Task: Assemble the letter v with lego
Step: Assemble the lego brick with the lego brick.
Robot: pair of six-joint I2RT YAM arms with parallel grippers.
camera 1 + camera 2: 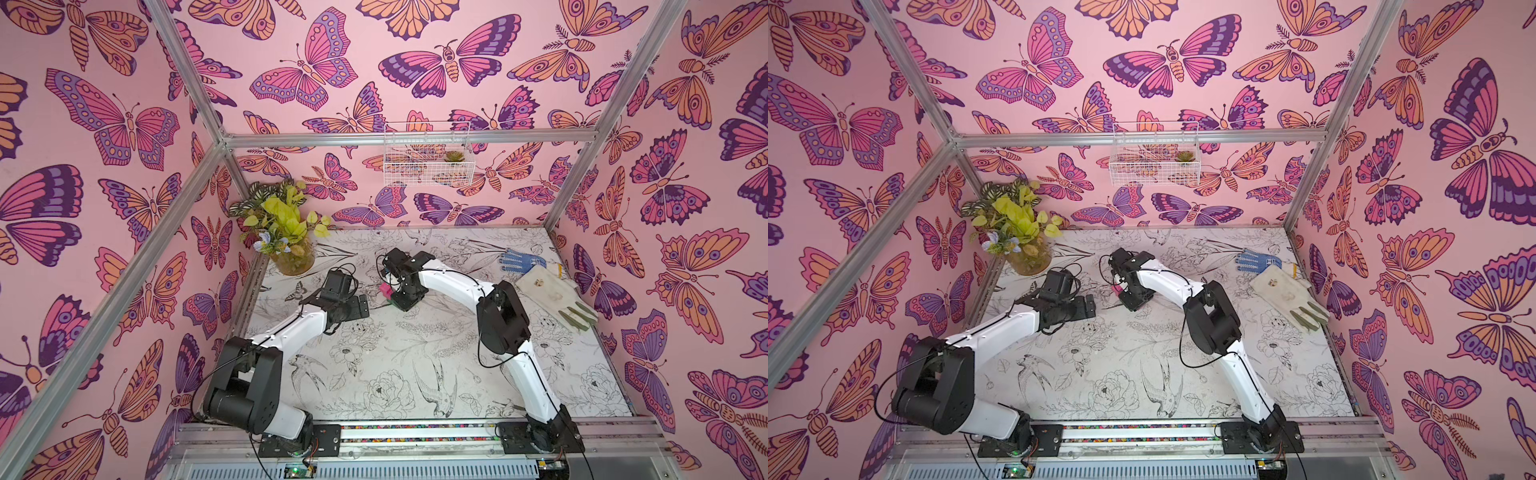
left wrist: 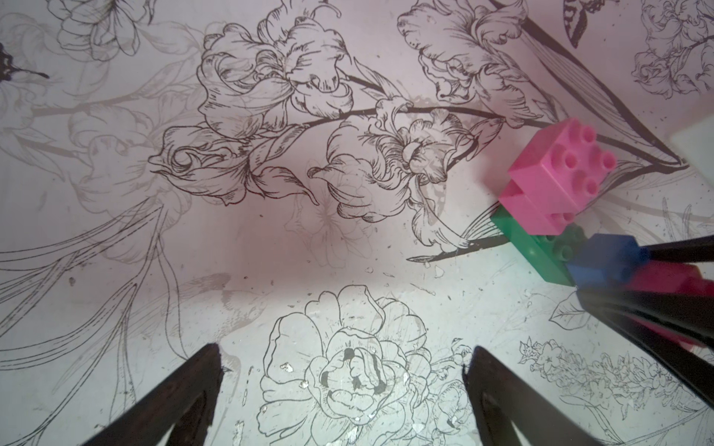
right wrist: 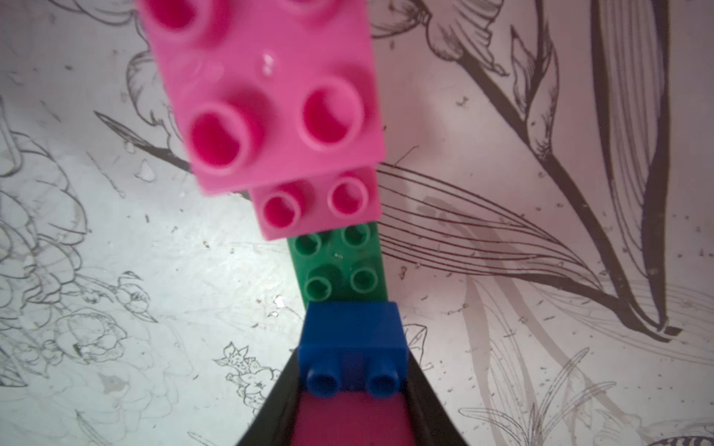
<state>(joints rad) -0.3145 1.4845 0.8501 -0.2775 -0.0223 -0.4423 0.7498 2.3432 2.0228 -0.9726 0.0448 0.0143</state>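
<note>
Your right gripper (image 3: 353,380) clamps the lego V (image 3: 340,266) by its blue-and-pink end | V sits near the middle of the table (image 1: 374,374) | your left gripper (image 2: 345,351) gapes wide just beside it, holding nothing.

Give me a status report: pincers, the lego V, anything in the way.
Left pincer open, empty, beside the lego V. Right pincer shut on its pink end brick; all five joined. Blue glove and white glove lie aside, nothing blocking.
</note>
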